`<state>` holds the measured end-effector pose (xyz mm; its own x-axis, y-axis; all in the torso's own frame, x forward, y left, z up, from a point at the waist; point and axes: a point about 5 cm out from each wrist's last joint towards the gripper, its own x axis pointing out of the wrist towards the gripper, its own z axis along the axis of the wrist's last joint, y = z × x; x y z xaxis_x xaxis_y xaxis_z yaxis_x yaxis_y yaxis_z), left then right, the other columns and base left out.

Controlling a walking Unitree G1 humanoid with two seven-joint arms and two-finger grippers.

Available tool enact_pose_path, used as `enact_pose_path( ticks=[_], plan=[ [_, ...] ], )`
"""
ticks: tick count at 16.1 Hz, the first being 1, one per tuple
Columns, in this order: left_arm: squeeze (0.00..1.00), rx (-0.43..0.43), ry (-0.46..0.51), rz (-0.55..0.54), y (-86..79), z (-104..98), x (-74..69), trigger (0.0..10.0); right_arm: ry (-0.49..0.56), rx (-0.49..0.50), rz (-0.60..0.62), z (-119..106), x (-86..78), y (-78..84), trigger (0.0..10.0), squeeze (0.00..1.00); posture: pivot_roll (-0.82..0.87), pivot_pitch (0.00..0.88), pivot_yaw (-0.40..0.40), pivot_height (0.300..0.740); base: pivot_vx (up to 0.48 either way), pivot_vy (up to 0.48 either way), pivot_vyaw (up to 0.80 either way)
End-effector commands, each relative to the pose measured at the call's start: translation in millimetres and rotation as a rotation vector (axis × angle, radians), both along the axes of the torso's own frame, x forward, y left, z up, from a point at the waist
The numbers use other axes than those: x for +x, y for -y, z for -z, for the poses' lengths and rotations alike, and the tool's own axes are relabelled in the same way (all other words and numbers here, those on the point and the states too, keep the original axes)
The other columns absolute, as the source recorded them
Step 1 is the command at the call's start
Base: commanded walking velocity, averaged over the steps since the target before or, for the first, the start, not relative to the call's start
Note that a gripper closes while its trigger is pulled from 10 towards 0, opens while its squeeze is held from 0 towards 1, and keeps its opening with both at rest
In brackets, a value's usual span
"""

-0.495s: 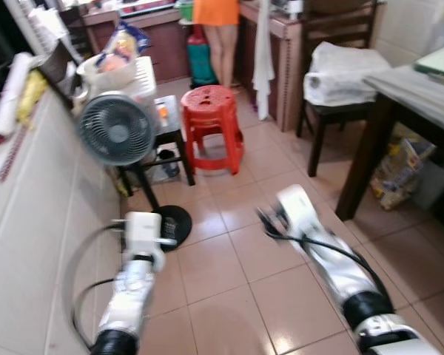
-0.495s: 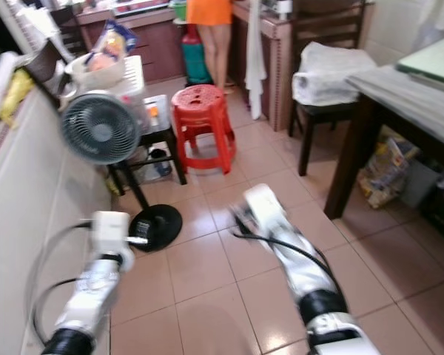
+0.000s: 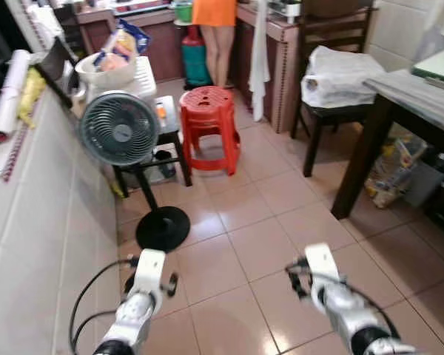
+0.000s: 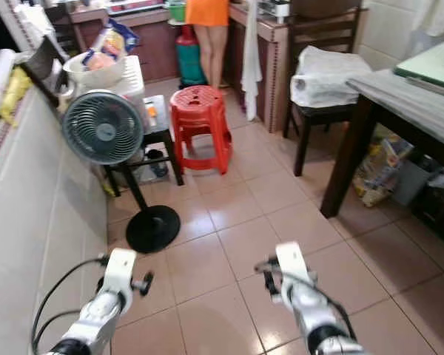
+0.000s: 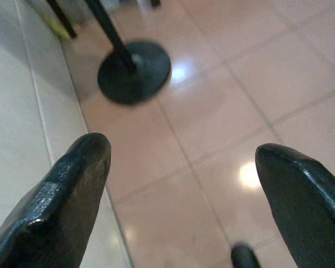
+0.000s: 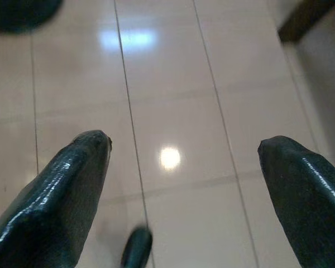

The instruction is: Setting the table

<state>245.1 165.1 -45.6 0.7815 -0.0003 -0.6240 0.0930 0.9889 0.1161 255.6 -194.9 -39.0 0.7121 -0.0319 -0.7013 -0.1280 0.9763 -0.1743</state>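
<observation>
The left gripper [image 5: 181, 162] and right gripper [image 6: 184, 153] are both spread wide, holding nothing. The table [image 3: 422, 85] is far ahead on the right.

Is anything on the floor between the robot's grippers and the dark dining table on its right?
Nothing visible does. Both grippers, left gripper and right gripper, hang open over bare floor tiles, and the tiles run unobstructed to the dark table and its leg.

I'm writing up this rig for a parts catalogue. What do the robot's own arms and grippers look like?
Both arms are silver-white segmented tubes with black joint rings near the bottom edge. A loose black cable loops beside the left arm, and another runs along the right arm. Each wrist ends in a white block. The left gripper and right gripper each have two long, blunt-tipped glossy black fingers.
</observation>
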Motion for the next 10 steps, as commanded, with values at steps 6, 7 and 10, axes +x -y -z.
enact_pose_path(
  ticks=[6, 7, 10],
  plan=[
    [0.00, 0.053, -0.203, 0.003, -19.7, 29, -45.6, 10.0, -0.151, -0.017, -0.019, 27, -38.2, -4.7, 10.0, 0.00, -0.10, 0.000, 0.108, 0.740, 0.000, 0.000, 0.00],
    [0.00, 0.060, -0.224, 0.001, -21.3, 33, -53.0, 10.0, -0.160, -0.023, -0.038, 29, -39.9, -5.9, 10.0, 0.00, -0.10, 0.000, 0.103, 0.740, 0.000, 0.000, 0.00],
    [0.00, 0.044, -0.257, -0.044, -25.8, 38, -64.8, 10.0, -0.162, 0.019, -0.079, 29, -38.6, -14.0, 10.0, 0.00, -0.09, 0.000, 0.094, 0.740, 0.000, 0.000, 0.18]
  ],
)
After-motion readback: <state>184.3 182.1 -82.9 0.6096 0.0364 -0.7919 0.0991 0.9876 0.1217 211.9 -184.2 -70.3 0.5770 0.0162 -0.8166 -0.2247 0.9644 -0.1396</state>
